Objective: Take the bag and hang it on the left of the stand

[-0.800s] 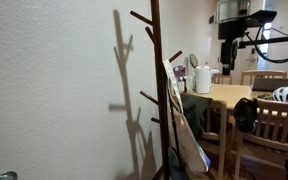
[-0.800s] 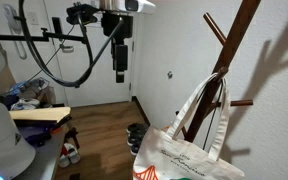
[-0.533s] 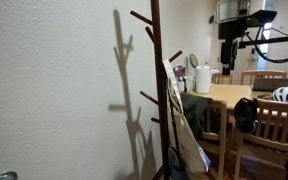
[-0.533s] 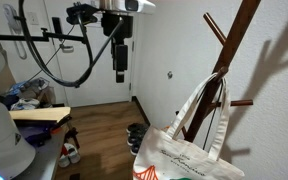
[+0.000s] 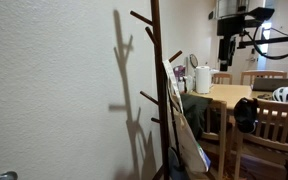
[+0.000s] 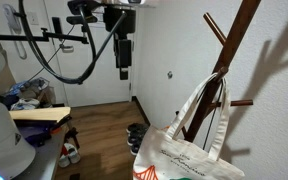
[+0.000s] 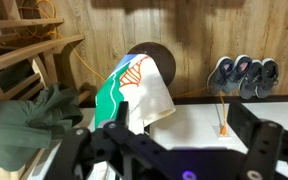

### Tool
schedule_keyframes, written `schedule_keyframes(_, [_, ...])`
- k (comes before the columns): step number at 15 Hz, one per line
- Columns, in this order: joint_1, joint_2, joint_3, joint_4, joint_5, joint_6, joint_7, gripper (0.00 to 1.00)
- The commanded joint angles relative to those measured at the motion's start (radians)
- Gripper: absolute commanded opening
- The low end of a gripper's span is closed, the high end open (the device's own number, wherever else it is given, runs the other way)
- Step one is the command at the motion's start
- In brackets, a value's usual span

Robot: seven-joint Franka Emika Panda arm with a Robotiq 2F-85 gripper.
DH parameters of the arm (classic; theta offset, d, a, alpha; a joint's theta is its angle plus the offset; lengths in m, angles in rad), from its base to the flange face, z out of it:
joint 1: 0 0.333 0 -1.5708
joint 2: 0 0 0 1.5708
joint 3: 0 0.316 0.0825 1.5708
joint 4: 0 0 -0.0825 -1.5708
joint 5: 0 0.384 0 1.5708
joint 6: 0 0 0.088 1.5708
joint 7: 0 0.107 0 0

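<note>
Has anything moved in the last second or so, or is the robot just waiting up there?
The arm lifted slightly: in both exterior views its fingers sit a little higher than before. They took hold of nothing and let go of nothing. The bag hangs on the stand just as it did, and the rest of the room is unchanged.

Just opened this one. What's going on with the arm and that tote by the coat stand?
The large cream canvas tote bag hangs by its long handles from a peg of the tall dark brown wooden coat stand. The robot's gripper hangs high in the room, well apart from both. In the wrist view its jaws are open and hold nothing, and the bag lies below beside a dark green garment. The hanging looks done, though whether that peg counts as the left I cannot tell.
</note>
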Motion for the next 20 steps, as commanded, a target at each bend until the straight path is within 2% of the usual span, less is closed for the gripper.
schedule_keyframes(1, [-0.016,0.041,-0.023,0.129,-0.051,-0.066,-0.063,1.0])
schedule_keyframes(5, [0.007,0.154,-0.074,0.298,-0.064,-0.123,-0.219,1.0])
schedule_keyframes(9, [0.015,0.289,-0.111,0.434,-0.05,-0.085,-0.353,1.0])
schedule_keyframes(13, [0.001,0.382,-0.079,0.448,-0.071,0.115,-0.272,1.0])
schedule_keyframes(15, [0.017,0.428,-0.078,0.443,-0.058,0.167,-0.353,1.0])
schedule_keyframes(16, [0.012,0.424,-0.07,0.419,-0.08,0.201,-0.348,1.0])
schedule_keyframes(17, [0.007,0.407,-0.072,0.425,-0.055,0.158,-0.316,1.0])
schedule_keyframes(20, [0.009,0.434,-0.064,0.424,-0.064,0.182,-0.318,1.0])
